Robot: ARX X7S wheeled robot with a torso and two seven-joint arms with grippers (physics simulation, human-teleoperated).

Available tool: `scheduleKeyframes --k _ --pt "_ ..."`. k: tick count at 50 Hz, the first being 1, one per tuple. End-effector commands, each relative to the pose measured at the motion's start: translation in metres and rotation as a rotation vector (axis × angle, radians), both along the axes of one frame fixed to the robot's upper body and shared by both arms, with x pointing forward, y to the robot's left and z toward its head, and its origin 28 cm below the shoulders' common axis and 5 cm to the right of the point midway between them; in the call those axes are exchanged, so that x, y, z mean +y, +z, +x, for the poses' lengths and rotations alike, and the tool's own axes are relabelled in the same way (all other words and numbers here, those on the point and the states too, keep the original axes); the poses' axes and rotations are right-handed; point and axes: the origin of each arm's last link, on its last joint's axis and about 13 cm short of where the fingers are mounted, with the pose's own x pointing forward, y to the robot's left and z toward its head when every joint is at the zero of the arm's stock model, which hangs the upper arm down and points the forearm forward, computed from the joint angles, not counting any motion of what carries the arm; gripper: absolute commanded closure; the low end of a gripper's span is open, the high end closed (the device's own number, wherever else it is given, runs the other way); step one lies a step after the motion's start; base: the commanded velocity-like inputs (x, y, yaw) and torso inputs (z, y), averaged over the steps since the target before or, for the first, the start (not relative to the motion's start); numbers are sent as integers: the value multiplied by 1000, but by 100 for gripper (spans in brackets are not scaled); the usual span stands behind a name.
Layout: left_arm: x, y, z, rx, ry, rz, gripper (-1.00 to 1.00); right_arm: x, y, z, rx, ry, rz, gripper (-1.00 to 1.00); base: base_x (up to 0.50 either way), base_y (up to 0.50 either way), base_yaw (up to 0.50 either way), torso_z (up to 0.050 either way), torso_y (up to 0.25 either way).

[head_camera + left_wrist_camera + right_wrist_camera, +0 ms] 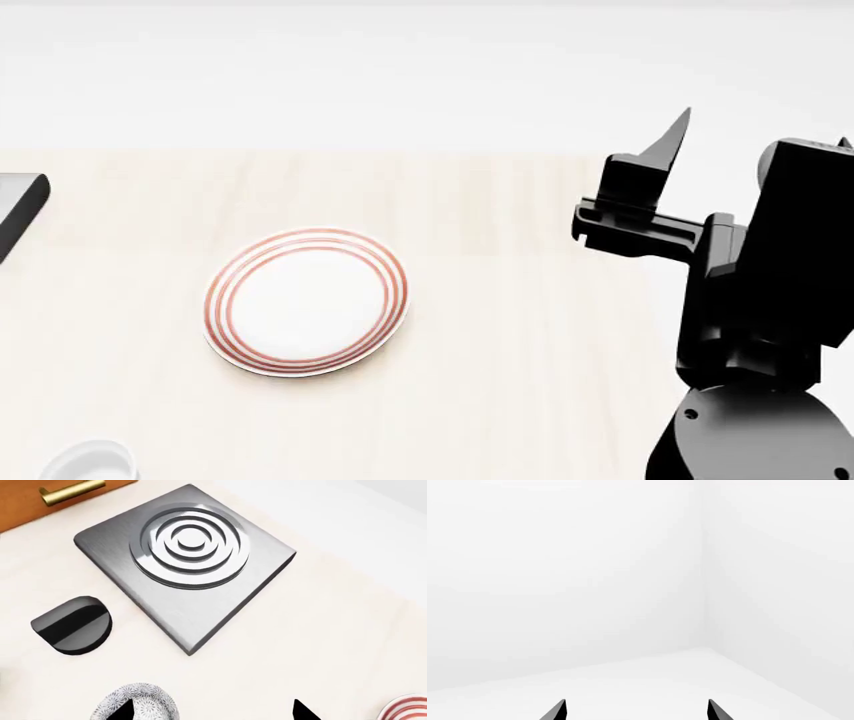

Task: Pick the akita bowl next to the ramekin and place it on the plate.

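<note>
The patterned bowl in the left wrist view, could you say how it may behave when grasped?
The patterned bowl looks rigid and glazed, so probably slippery against narrow jaws. Its rounded wall suggests it could tip or twist if pinched off-centre. It looks ceramic, so likely fragile if dropped near the plate.

a square brushed-metal burner plate [187, 575] is lying flat on the pale desk [320, 630], showing raised concentric rings at its centre. just beside one of its edges, apart from it, a black knob [72, 625] with one flat side is sitting on the desk. past the burner plate, an orange-brown wooden drawer front [27, 500] is showing at the desk's edge, carrying a brass bar handle [72, 491]. in the head view the dark corner of the burner plate is peeking in at the left edge, and a plain white wall [427, 70] is rising behind the light wood-grain desk.
</note>
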Motion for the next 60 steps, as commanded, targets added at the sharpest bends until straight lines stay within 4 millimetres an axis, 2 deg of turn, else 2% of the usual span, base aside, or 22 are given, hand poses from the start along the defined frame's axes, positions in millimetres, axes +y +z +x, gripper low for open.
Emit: scheduleKeyframes --k 1,8,19,34,48,60 --pt "-2 -11 0 -4 -19 -34 -100 -1 1 -1 -10 1 12 -100 0 0 0 0 0" --pt "-1 -21 -2 8 -18 -42 -100 -1 0 0 -9 1 12 -100 0 0 0 0 0" --pt "1 -25 -3 4 -18 -44 -100 -1 2 -2 -7 1 13 -100 0 0 0 0 0" --pt "3 -23 -5 -22 -25 -13 -100 -1 1 -2 -7 2 12 -100 0 0 0 0 0" --pt "3 -20 -4 -46 -18 -22 -100 -1 0 -1 -7 1 15 -100 0 0 0 4 -213" --pt "3 -19 -4 -53 -5 -28 -100 0 2 -2 -6 1 16 -100 0 0 0 1 -14"
